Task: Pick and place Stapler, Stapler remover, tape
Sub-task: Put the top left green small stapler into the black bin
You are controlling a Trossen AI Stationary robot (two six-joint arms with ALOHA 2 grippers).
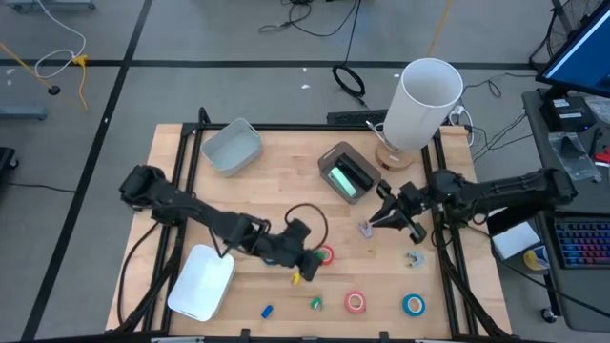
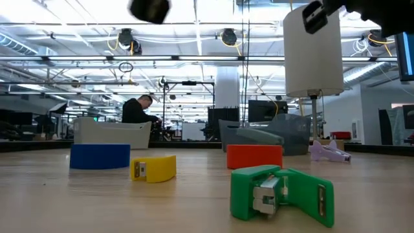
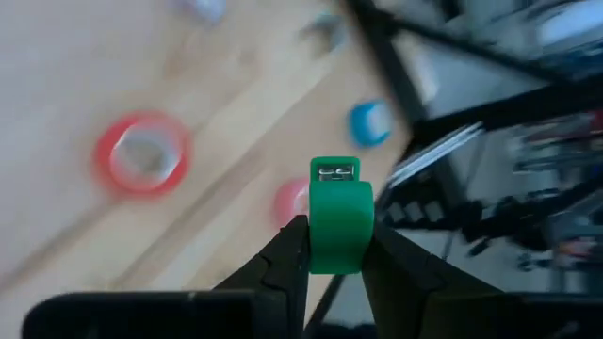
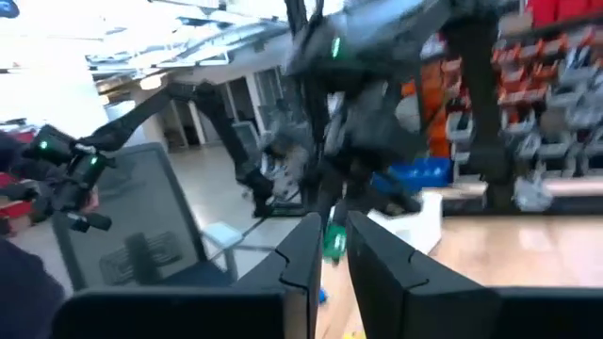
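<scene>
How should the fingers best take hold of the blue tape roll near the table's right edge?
Come straight down from above. The blue tape roll lies flat with its hole facing up, so put one finger into the pale centre and one outside, pinching the ring wall. Its sides look free: the red tape roll lies apart from it, toward the left arm's side.
</scene>
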